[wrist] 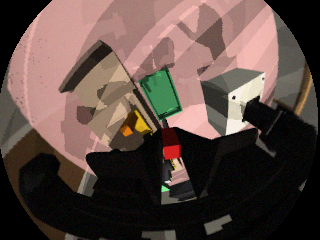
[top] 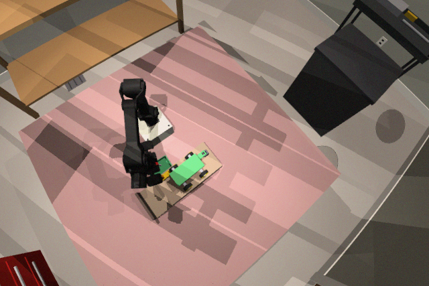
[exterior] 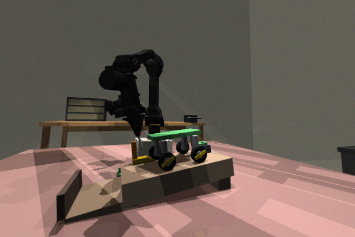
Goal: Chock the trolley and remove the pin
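My gripper [top: 156,164] [exterior: 139,134] [wrist: 167,131] is shut on the red-headed stop pin [exterior: 140,142] [wrist: 171,148]. The pin's shaft hangs down, clear of the ramp, with the green tray [top: 165,162] [wrist: 161,95] close by and below. The green-topped trolley [top: 187,169] [exterior: 175,134] stands on the ramp [top: 164,200] [exterior: 177,181] [wrist: 95,82]. The yellow chock [top: 165,175] [exterior: 142,160] [wrist: 142,123] sits on the ramp at the downhill side of the trolley's far-side lower wheel and appears to touch it. Its orange handle [exterior: 133,150] stands upright.
A white box [top: 157,132] [exterior: 145,143] [wrist: 246,105] stands under the arm's base, behind the tray. A dark end stop [top: 146,206] [exterior: 69,192] closes the ramp's low end. A wooden bench [top: 104,30] and a black cabinet [top: 339,78] stand farther off.
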{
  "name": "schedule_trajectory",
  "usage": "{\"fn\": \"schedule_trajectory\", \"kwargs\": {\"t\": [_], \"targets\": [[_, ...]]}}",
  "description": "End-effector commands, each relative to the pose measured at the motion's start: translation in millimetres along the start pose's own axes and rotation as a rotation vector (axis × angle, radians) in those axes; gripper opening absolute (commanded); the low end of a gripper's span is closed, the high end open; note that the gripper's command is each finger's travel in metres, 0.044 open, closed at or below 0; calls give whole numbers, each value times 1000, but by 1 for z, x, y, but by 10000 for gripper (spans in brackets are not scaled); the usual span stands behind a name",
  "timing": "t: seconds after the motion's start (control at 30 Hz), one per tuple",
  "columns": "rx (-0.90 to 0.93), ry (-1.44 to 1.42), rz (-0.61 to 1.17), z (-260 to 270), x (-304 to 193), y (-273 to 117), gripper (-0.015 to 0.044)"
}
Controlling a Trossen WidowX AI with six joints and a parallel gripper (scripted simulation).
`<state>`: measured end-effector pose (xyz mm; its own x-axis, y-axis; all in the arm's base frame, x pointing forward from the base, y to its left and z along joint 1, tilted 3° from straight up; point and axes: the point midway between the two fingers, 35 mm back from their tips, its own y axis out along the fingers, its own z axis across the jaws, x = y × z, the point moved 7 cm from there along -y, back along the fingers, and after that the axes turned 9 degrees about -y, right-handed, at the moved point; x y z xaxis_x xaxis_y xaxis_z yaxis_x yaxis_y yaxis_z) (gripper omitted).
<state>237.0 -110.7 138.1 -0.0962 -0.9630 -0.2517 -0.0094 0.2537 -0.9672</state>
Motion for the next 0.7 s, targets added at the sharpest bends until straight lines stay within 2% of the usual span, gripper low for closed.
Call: {"fn": "schedule_trajectory", "kwargs": {"t": [0.0,0.67], "targets": [[7,115,-25,-2,-2,0,0],[66,719,-123,-3,-14,2,0]]}}
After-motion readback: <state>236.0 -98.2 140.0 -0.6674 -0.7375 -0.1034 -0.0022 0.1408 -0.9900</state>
